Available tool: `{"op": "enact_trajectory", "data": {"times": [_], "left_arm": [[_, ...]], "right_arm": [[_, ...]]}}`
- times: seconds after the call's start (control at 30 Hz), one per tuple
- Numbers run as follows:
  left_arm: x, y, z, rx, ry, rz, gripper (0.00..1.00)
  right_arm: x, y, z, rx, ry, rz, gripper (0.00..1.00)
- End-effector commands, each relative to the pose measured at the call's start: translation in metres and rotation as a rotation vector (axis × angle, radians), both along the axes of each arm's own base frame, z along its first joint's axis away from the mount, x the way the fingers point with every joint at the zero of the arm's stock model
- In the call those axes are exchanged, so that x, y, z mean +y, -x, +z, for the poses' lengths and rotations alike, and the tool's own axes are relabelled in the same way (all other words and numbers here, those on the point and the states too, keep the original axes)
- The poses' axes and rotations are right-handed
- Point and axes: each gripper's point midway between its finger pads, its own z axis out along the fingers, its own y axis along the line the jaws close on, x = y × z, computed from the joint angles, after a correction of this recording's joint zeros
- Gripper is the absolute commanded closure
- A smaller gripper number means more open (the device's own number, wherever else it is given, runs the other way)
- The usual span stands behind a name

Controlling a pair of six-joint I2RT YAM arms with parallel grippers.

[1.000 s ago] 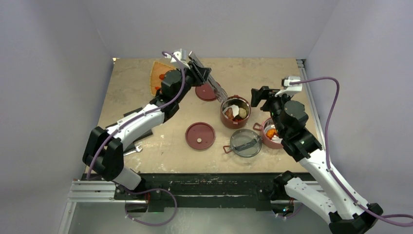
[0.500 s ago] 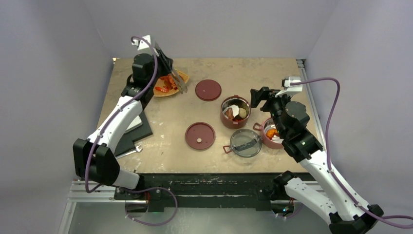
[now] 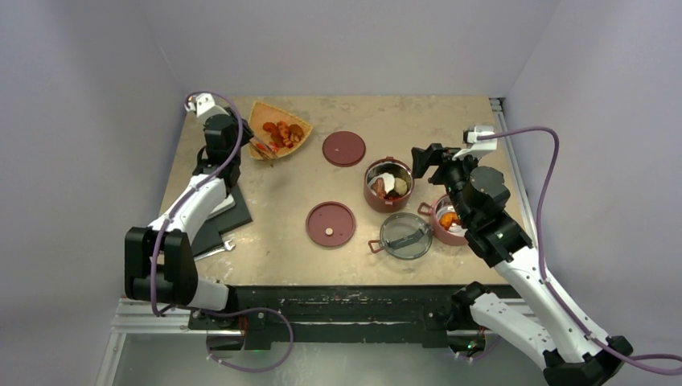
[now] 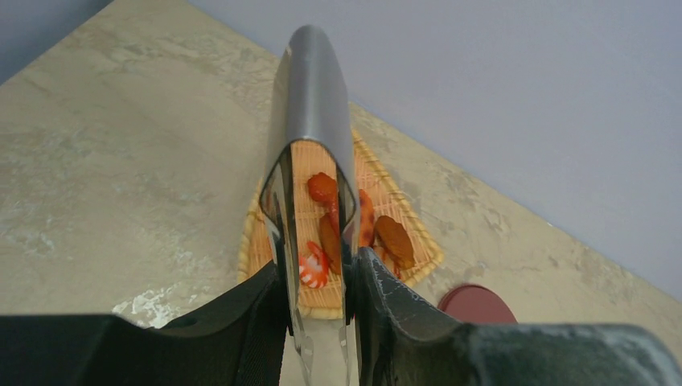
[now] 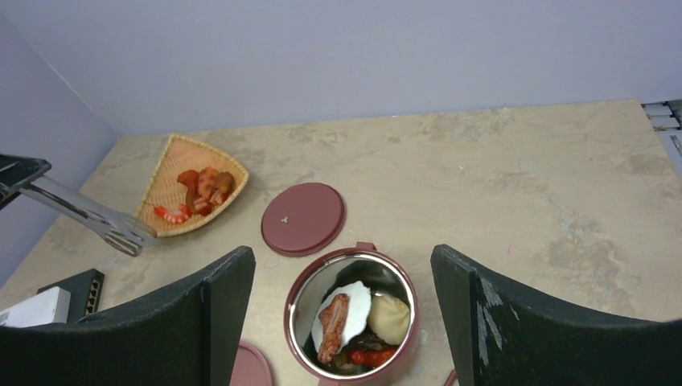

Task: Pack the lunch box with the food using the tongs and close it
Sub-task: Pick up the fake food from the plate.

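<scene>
My left gripper (image 4: 314, 269) is shut on the silvery tongs (image 4: 310, 121), at the table's back left (image 3: 221, 133). The tongs reach over the tan fan-shaped tray (image 3: 261, 117), which holds food (image 4: 330, 233): orange, red and brown pieces and a shrimp (image 4: 312, 269). One lunch box bowl (image 3: 373, 193) stands open with a white slice (image 5: 354, 310), a dumpling and a brown piece inside. My right gripper (image 5: 342, 256) hangs open above it, holding nothing. A second bowl (image 3: 434, 227) with orange food is partly hidden under the right arm. Two dark-red lids (image 3: 343, 149) (image 3: 330, 223) and the clear lid (image 3: 404, 235) lie flat.
A black block with a white piece (image 3: 229, 207) and a short wrench (image 3: 221, 247) lie under the left arm near the left edge. Walls close in the table on the left, back and right.
My left arm swung left with the tongs, from above the open bowl to the left side of the tray. The right arm stayed put.
</scene>
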Motion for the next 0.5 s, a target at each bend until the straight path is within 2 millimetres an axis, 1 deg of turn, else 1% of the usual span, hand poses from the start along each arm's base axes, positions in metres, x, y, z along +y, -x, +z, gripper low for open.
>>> {"op": "enact_trajectory", "data": {"times": [0.0, 0.13, 0.23, 0.37, 0.47], "left_arm": [[0.023, -0.002, 0.032, -0.179, 0.054, 0.156, 0.69], [0.032, -0.004, 0.015, -0.187, 0.079, 0.22, 0.69], [0.036, -0.006, 0.015, -0.206, 0.084, 0.25, 0.69], [0.037, -0.015, 0.017, -0.209, 0.079, 0.257, 0.69], [0.037, -0.022, 0.007, -0.18, 0.071, 0.264, 0.69]], "right_arm": [[0.001, 0.0, 0.015, -0.037, -0.025, 0.009, 0.16], [0.001, 0.001, 0.015, -0.037, -0.025, 0.01, 0.16], [0.001, 0.001, 0.015, -0.035, -0.024, 0.01, 0.16], [0.001, 0.002, 0.011, -0.026, -0.018, 0.011, 0.16], [0.001, 0.001, 0.008, -0.02, -0.014, 0.011, 0.16]]}}
